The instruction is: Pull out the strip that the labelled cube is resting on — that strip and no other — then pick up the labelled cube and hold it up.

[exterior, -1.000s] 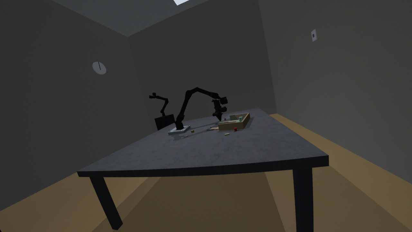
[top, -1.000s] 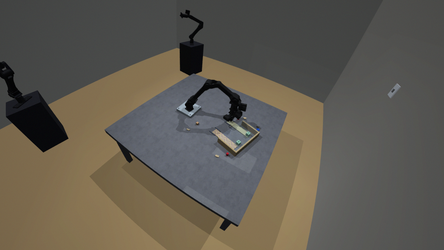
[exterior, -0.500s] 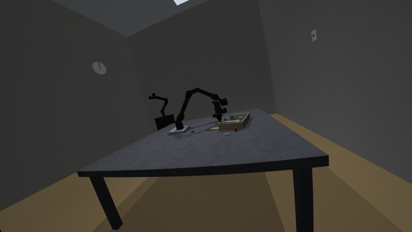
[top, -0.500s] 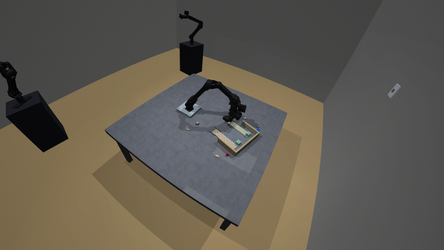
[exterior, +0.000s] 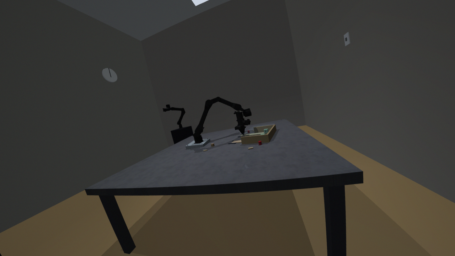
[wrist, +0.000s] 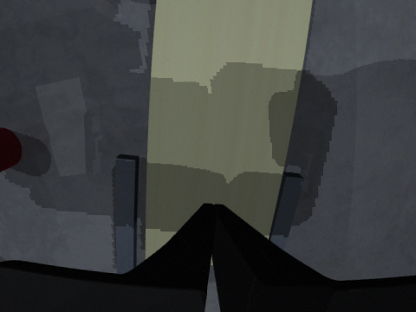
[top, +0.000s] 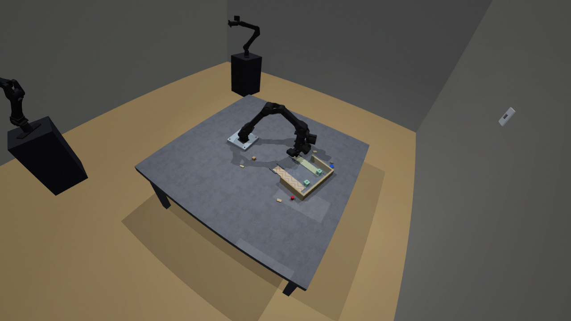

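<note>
A pale green strip [top: 306,163] [wrist: 230,35] runs into an open-sided wooden frame, and a mint cube [top: 319,171] [exterior: 266,131] sits at its far end. A second mint cube [top: 306,183] is at the far end of the chevron-patterned strip [top: 288,178]; whether it rests on it I cannot tell. The labels are too small to read. My gripper [top: 295,156] [exterior: 243,134] [wrist: 211,213] is shut and empty, pointing down low over the near end of the pale green strip. Whether its tips touch the strip is not clear.
The frame's wooden wall [top: 319,183] [exterior: 254,140] surrounds the cubes' end. Dark rails [wrist: 126,195] [wrist: 287,204] flank the strip's near end. A red cylinder [wrist: 8,149] lies to the left in the wrist view, another red cylinder [top: 292,198] [exterior: 260,143] outside the frame. Small wooden blocks are scattered around.
</note>
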